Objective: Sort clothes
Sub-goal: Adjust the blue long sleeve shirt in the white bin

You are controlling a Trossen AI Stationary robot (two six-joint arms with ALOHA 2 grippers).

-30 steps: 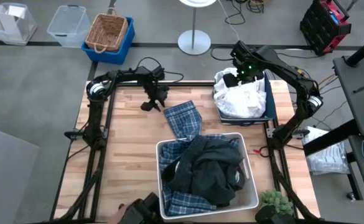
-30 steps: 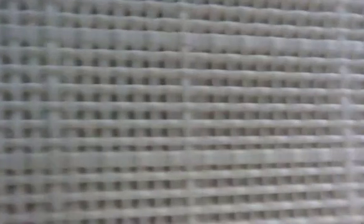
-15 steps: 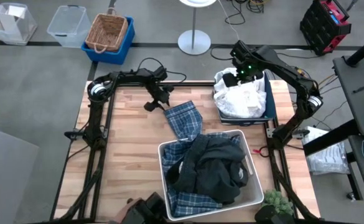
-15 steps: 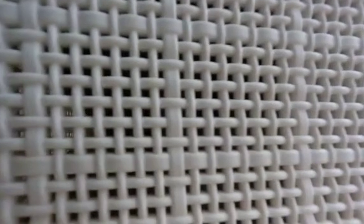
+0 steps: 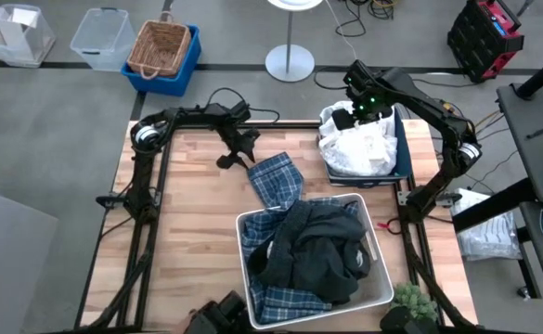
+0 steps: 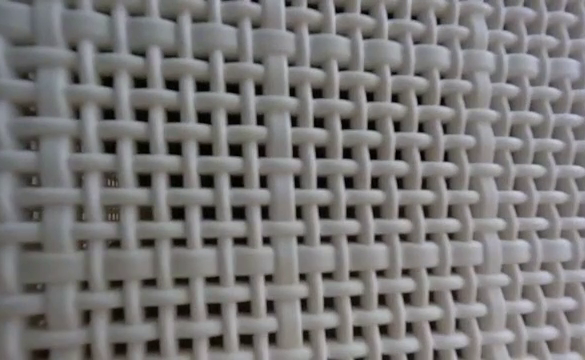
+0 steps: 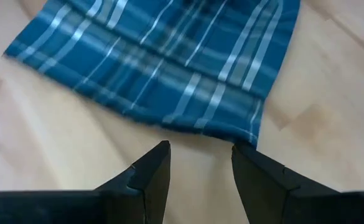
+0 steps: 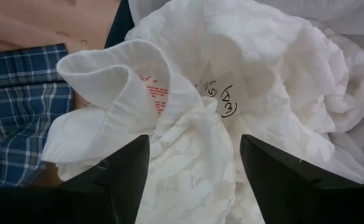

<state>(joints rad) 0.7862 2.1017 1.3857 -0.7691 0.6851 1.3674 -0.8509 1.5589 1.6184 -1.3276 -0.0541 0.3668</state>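
Left gripper (image 7: 197, 165) is held just short of the plaid cloth (image 5: 276, 179); right gripper (image 8: 194, 155) is poised over the white clothes (image 5: 356, 146).

The left fingers (image 7: 150, 171) are parted, with nothing between them, above bare table (image 5: 192, 213) at the plaid hem. The plaid cloth is draped from the table into the white bin (image 5: 375, 243), where dark clothes (image 5: 310, 252) are piled. The right jaws are spread wide and empty above the white heap, which is seated in the navy bin (image 5: 402, 153). The low view is filled by the bin's weave.
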